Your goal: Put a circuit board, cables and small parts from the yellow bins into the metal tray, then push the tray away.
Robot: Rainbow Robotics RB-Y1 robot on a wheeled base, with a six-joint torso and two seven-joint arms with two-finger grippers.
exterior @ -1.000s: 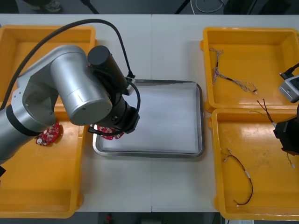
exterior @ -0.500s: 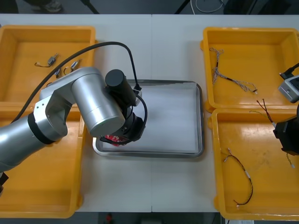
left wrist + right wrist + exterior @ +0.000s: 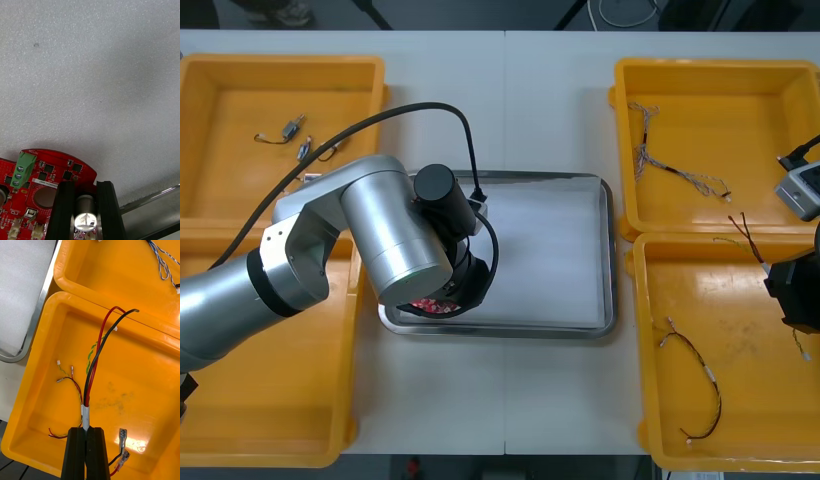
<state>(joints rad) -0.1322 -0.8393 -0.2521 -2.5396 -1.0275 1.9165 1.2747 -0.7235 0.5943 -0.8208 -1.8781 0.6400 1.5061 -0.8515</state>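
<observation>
My left gripper (image 3: 85,187) is shut on a silver part standing on the round red circuit board (image 3: 45,176). It holds the board low over the white inside of the metal tray (image 3: 90,75), near a rim. In the front view the board (image 3: 432,306) peeks out under the left wrist at the tray's (image 3: 605,250) front left corner. Over the near right yellow bin (image 3: 142,363), my right gripper (image 3: 85,431) is shut on a red and black cable (image 3: 93,367) that rises from between its fingers. That cable (image 3: 750,235) shows at the right edge in the front view.
Small metal parts (image 3: 295,135) lie in the far left bin (image 3: 240,70). A blue and white cable (image 3: 660,160) lies in the far right bin, a black cable (image 3: 700,375) in the near right one. A red and yellow cable (image 3: 69,384) lies near the right fingers.
My left arm has lowered the board over the tray's front left corner. The right arm has not moved.
</observation>
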